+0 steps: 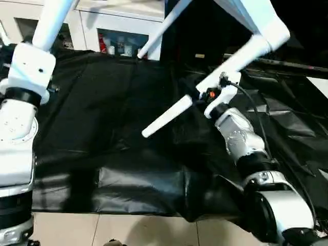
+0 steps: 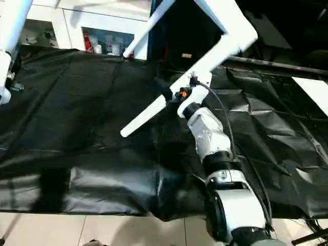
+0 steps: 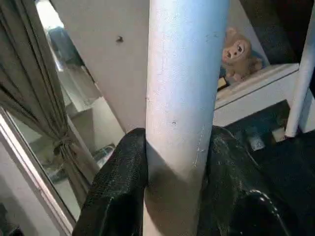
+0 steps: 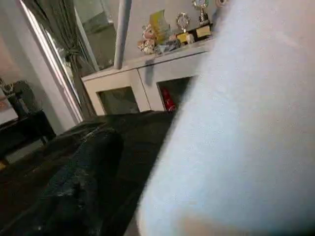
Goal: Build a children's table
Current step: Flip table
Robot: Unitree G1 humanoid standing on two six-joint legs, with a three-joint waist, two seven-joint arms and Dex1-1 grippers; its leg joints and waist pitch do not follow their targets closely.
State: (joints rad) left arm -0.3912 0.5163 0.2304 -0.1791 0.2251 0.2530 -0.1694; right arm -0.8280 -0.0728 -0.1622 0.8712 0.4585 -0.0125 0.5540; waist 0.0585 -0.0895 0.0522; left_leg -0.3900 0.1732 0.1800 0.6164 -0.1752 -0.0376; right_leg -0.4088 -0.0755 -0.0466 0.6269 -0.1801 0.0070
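The children's table hangs tilted above the black cloth, with its white tabletop (image 1: pixel 256 15) at the upper right. My left gripper (image 3: pixel 172 147) is shut on one white leg (image 3: pixel 184 73); both black fingers (image 3: pixel 120 187) press its sides. That leg (image 1: pixel 54 18) rises over my left wrist. A second leg (image 1: pixel 169 115) slants down from the tabletop's corner socket (image 1: pixel 274 35), and my right gripper (image 1: pixel 197 92) sits around its middle. Its one visible finger (image 4: pixel 83 187) stands a little apart from the leg (image 4: pixel 246 137), so it is open. A third leg (image 1: pixel 161 31) points toward the cabinet.
A wrinkled black cloth (image 1: pixel 113 128) covers the work surface, and its front edge meets a tiled floor (image 1: pixel 133 230). At the back stands a white cabinet with glass doors (image 1: pixel 120 31), with a plush toy (image 3: pixel 238 51) on top. A black cable (image 1: pixel 256 113) runs along my right forearm.
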